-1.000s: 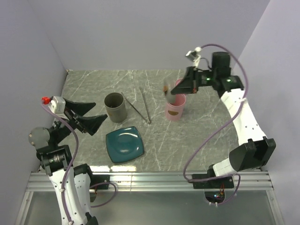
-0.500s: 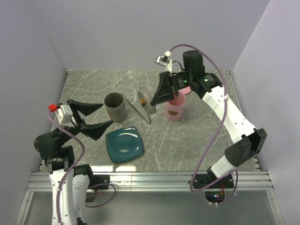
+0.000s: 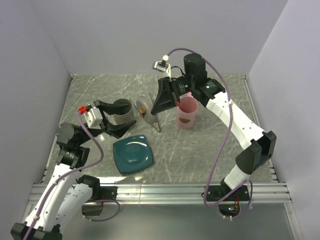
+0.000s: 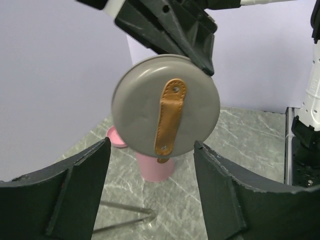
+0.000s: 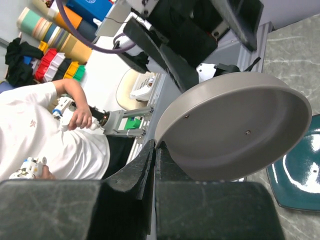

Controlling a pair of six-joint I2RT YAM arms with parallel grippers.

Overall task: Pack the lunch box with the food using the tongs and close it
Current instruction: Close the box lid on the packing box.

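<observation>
- Lunch box [image 3: 125, 108] upright on the surface [image 3: 200, 145], left of centre: a grey round tub, mouth uncovered, just behind the teal plate [image 3: 133, 154].
- Lid [image 4: 165, 105] up in the air and off the box, tipped on edge just to its right. Grey disc, brown leather strap down the outer face, hollow underside turned to the right wrist camera.
- Right gripper [image 3: 153, 111] on that lid, jaws clamped tight on the rim, arm stretched in from the far right.
- Tongs [image 3: 158, 124] lying flat on the surface between lunch box and pink cup [image 3: 186, 113], partly hidden behind the raised lid in the top view, near end poking out below it.
- Left gripper [image 4: 151, 150] high in the air above the lunch box, facing the raised lid, jaws spread wide with nothing between them. No contact with the tub.
- From the left wrist, lid hanging framed between the two dark fingers [image 4: 80, 195], cup behind and below it.
- Pink cup upright, just right of the hanging lid, clear of the plate.
</observation>
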